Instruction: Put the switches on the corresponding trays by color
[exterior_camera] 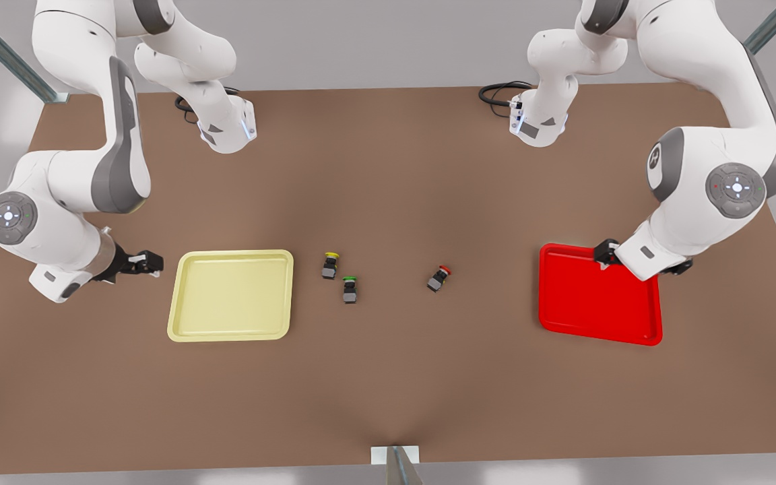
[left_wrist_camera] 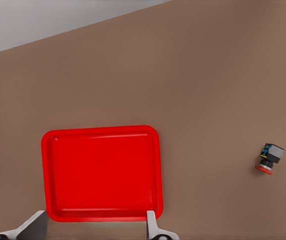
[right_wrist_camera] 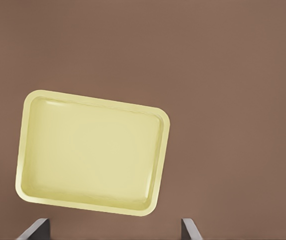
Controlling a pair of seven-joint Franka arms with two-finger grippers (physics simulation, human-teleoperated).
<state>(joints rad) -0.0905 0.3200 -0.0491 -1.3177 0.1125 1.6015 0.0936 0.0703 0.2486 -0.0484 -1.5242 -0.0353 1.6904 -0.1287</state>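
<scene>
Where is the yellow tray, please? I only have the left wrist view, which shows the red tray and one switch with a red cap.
Observer: The yellow tray lies toward the front view's left, with the right gripper open just beside it.
Operator: Thank you. Are there other switches besides the red switch?
Observer: Yes, a yellow switch and a green switch sit close together between the trays, nearer the yellow tray.
Operator: And where does my left gripper sit over the table?
Observer: The left gripper is open above a corner of the red tray, at the front view's right.
</scene>
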